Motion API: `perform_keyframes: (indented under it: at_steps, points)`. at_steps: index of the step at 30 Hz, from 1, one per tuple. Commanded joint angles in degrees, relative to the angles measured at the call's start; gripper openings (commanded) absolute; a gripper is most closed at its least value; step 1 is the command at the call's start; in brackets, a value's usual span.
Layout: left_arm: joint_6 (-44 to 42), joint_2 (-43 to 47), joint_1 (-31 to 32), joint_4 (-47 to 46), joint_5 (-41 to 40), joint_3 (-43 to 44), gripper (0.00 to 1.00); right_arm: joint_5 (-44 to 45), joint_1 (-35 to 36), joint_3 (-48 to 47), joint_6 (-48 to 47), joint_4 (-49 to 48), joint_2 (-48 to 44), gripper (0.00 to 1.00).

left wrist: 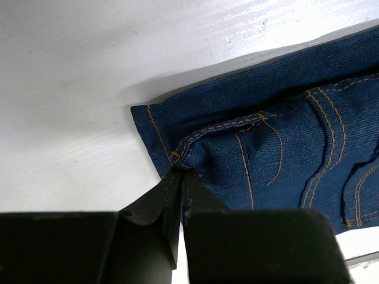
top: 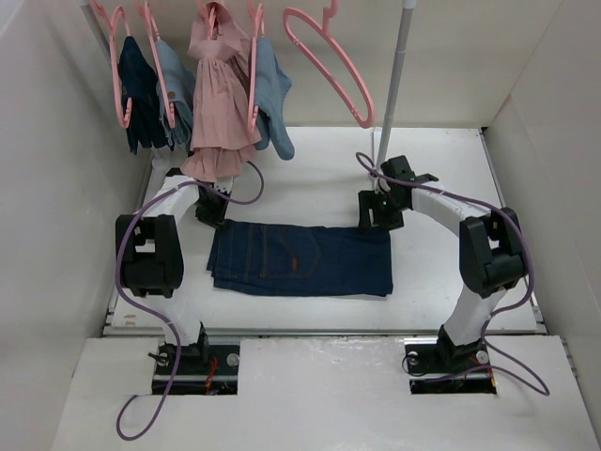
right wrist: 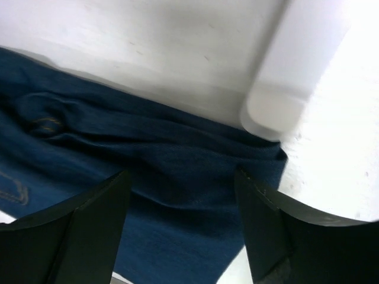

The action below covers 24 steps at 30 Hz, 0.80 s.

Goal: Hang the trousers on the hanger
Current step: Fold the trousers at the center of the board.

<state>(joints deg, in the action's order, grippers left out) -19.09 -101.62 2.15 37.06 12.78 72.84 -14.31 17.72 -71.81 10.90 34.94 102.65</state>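
Observation:
The trousers, dark navy jeans folded flat, lie in the middle of the white table. The empty pink hanger hangs on the rail at the back, right of the other garments. My left gripper is at the trousers' far left corner; in the left wrist view it is shut on the waistband corner of the trousers. My right gripper is at the far right corner, open, its fingers straddling the trousers just above the cloth.
Other pink hangers on the rail carry a small navy garment, light blue garments and a pink dress. A grey stand pole rises behind my right gripper; its white base is close to the trousers' corner.

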Motion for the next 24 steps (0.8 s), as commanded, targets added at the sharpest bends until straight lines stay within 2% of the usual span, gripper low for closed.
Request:
perform_keyframes:
  at_steps: [1, 4, 5, 7, 8, 10, 11, 14, 18, 22, 24]
  points:
    - [-1.1, 3.1, 0.0, 1.2, -1.1, 0.1, 0.00, 3.7, 0.0, 1.6, -0.1, 1.0, -0.7, 0.74]
    - [-1.1, 3.1, 0.0, 1.7, -1.6, 0.1, 0.00, 6.0, 0.0, 1.6, -0.1, 1.0, -1.2, 0.65]
    - [-1.1, 3.6, 0.0, 1.7, -1.6, 0.1, 0.00, 6.7, 0.0, 1.0, -0.1, 1.6, -0.7, 0.55]
    - [-1.1, 3.6, 0.0, 1.7, -1.6, 0.1, 0.00, 7.4, 0.5, 0.3, -0.1, 2.4, 0.6, 0.44]
    - [-1.1, 3.6, 0.0, 1.7, -1.6, 0.1, 0.00, 7.4, 1.0, -0.3, -0.1, 2.4, 0.6, 0.30]
    - [-1.1, 3.6, 0.0, 2.2, -1.6, 0.1, 0.00, 7.4, 1.5, -0.3, -0.1, 2.4, 1.9, 0.13]
    - [-1.6, 4.1, 0.0, 2.2, -1.6, -0.4, 0.00, 7.4, 1.5, 0.3, -0.1, 2.4, 1.9, 0.00]
    - [-2.3, 5.3, 0.0, 2.2, -1.6, -1.2, 0.00, 7.4, 0.7, 1.1, 1.3, -0.1, 0.6, 0.00]
    - [-5.2, 6.8, 0.0, 2.8, -4.0, -4.8, 0.00, 8.2, -6.1, 4.0, 7.5, -4.1, -4.2, 0.00]
    - [-5.9, 8.3, 0.0, 2.1, -4.7, -7.4, 0.00, 3.1, -12.1, 6.9, 9.8, -6.6, -6.4, 0.49]
    - [-5.9, 8.3, 0.5, 2.1, -4.7, -7.4, 0.00, 3.1, -12.1, 6.9, 9.2, -7.2, -5.8, 0.57]
